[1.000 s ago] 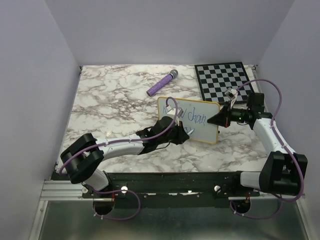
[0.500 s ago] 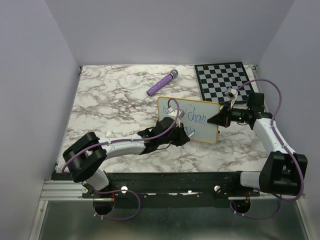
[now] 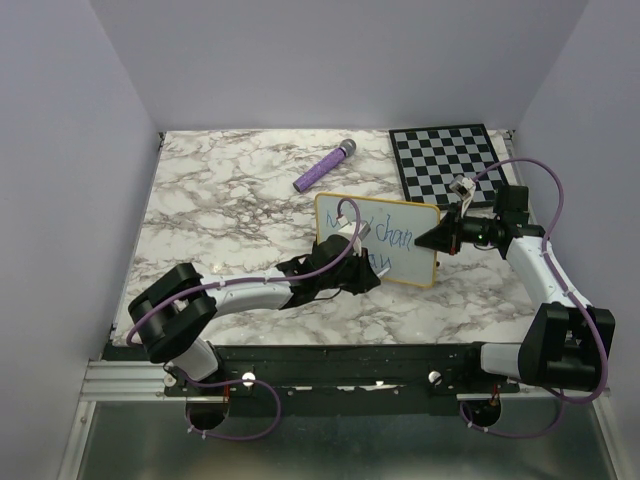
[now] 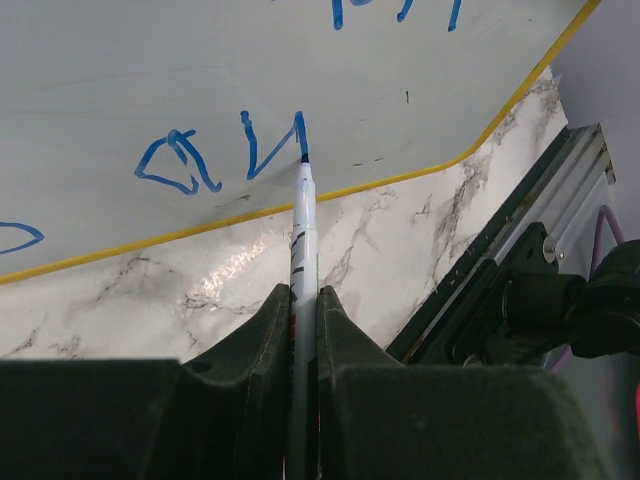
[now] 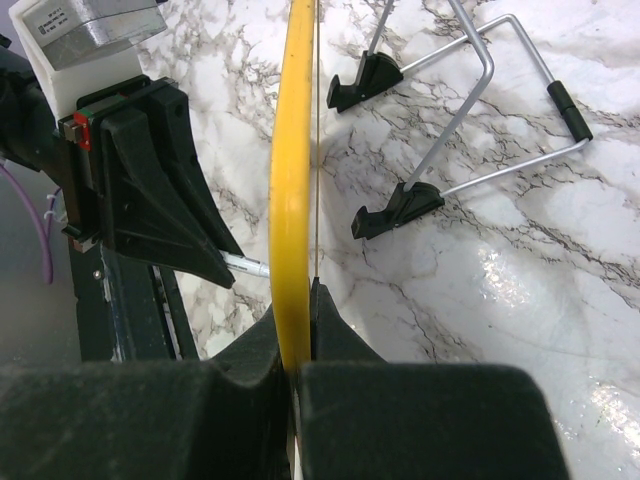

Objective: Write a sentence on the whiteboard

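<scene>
The whiteboard (image 3: 400, 250) with a yellow frame stands tilted on the marble table, and its face fills the left wrist view (image 4: 150, 80). Blue lettering (image 3: 392, 238) runs across it; the second line shows "an" (image 4: 215, 155). My left gripper (image 3: 362, 270) is shut on a white marker (image 4: 302, 240), whose blue tip touches the board at the end of the last stroke. My right gripper (image 3: 440, 240) is shut on the board's yellow edge (image 5: 290, 200) and holds it from the right side. The left arm hides part of the lettering.
A purple cylindrical object (image 3: 324, 167) lies at the back centre. A black-and-white checkered board (image 3: 448, 160) lies at the back right. The whiteboard's wire stand with black feet (image 5: 400, 205) shows behind it. The table's metal front rail (image 4: 520, 230) is near.
My left gripper has moved slightly down the board with the marker. The right arm and the board have not moved.
</scene>
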